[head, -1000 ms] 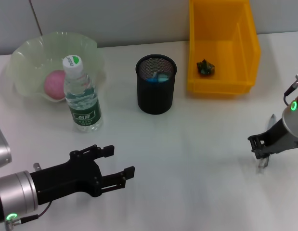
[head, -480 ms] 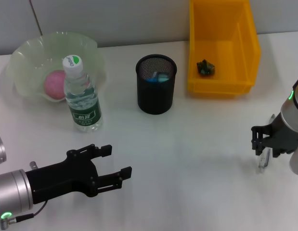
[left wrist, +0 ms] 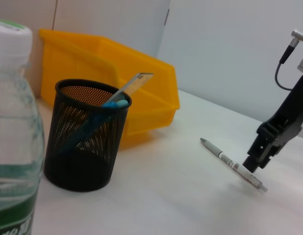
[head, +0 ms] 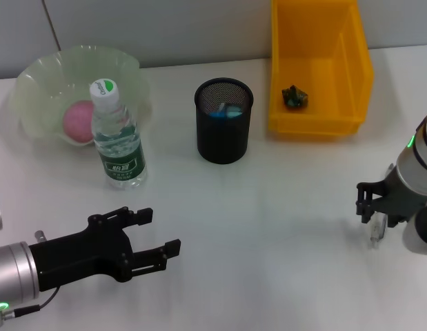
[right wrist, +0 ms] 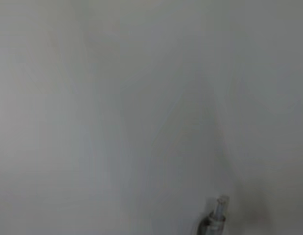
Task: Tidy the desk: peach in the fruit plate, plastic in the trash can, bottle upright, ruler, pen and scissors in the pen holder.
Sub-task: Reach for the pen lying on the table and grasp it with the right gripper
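**Right pincer settles over the pen**

Over the last second the right pincer [head: 372, 207] has swung from a slant to stand upright over the slim silver pen [head: 376, 231] on the white counter [head: 268, 241], jaws apart astride its near end, not yet clamped. The left pincer [head: 147, 238], jaws apart, has drawn back toward the counter's near left edge. Only the pen seems left for the black mesh pen holder [head: 223, 121].

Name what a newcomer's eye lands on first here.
The yellow bin at the desk's far right, a dark scrap inside. Then the black mesh pen holder mid-desk and the upright water bottle before the green fruit plate. The right gripper hangs over a silver pen.
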You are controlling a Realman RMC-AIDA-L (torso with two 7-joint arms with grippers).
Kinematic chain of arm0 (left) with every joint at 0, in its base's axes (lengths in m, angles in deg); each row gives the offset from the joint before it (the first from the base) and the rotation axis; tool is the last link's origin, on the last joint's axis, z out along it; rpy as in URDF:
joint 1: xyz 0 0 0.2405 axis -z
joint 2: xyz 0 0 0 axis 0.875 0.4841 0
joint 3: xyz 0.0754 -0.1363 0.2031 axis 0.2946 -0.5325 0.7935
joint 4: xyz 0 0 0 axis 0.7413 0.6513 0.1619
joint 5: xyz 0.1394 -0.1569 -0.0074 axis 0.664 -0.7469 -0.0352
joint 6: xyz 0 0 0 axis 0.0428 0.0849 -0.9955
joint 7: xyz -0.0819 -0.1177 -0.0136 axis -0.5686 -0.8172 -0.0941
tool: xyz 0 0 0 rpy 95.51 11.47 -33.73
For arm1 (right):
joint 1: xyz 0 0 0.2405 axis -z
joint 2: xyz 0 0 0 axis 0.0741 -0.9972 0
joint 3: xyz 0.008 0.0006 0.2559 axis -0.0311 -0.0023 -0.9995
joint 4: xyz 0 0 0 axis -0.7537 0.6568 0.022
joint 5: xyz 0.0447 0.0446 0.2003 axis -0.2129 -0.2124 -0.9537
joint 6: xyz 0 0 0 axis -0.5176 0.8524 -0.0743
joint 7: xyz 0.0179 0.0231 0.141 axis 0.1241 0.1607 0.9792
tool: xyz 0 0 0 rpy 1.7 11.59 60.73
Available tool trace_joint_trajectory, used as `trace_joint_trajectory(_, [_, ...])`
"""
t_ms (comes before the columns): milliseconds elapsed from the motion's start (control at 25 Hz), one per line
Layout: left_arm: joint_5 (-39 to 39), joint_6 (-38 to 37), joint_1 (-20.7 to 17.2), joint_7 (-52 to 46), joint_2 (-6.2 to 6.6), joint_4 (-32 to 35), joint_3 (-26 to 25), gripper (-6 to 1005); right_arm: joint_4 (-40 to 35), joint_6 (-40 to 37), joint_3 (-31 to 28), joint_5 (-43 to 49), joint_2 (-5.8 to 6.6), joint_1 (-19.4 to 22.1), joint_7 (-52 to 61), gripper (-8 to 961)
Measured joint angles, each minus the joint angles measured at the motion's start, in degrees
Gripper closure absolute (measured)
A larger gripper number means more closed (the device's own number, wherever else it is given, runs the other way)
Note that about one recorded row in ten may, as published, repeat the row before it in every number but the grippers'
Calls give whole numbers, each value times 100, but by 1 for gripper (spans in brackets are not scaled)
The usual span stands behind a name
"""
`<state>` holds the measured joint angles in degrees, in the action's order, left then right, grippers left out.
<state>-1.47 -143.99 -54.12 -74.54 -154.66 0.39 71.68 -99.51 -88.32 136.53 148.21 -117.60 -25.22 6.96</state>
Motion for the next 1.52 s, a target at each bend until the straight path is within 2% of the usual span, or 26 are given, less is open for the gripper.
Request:
trace_joint_trajectory(240, [42,-13,63,-10,-16,-86,-51,175,207,148,-9,-3,2,-38,168,566])
trace_joint_trajectory(840, [45,-8,179,-92,-6,-147,-54,175,25,-132,-24,46,12,68,319,569])
trace_joint_trajectory(1520, [54,-88,172,-103,-7,-146,-54,175,291,137,-11,25,13,49,316,571])
